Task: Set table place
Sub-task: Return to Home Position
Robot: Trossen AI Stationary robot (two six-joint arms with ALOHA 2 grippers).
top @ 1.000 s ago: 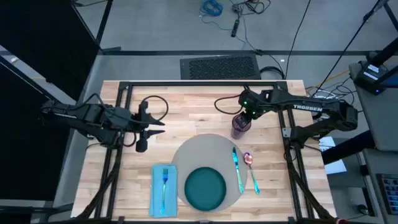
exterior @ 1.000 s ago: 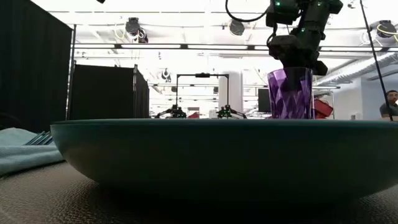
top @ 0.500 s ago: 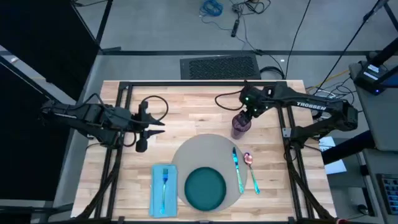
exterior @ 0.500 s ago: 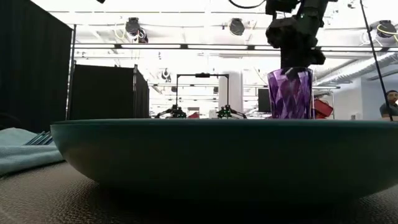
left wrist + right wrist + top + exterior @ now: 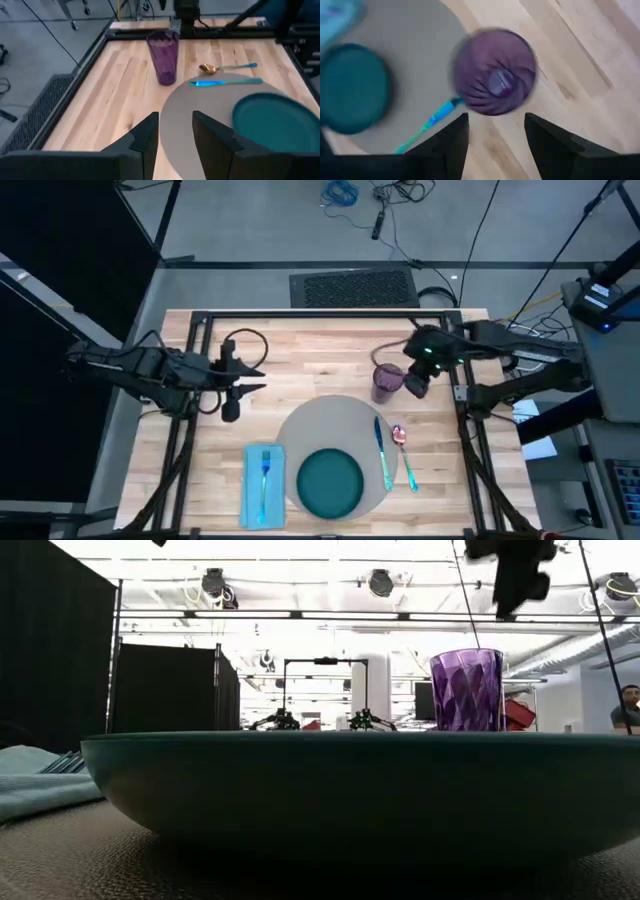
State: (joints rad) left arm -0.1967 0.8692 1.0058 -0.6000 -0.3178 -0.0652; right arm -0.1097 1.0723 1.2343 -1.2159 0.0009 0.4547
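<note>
Hovering above and just beside the cup (image 5: 388, 382), the right pincer (image 5: 496, 120) is held open, with nothing gripped. The left pincer (image 5: 175, 117) is likewise open and empty, over the counter's (image 5: 300, 345) left side. The mat (image 5: 335, 425) is laid mid-counter, with the plate (image 5: 330, 483) on it and the cup just off its rim.

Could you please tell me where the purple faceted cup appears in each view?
High view: translucent purple faceted cup, right of centre.
Low view: cup, upper right.
Left wrist view: cup, standing ahead.
Right wrist view: cup, seen from above.
Shared landmark: dark teal round plate.
</note>
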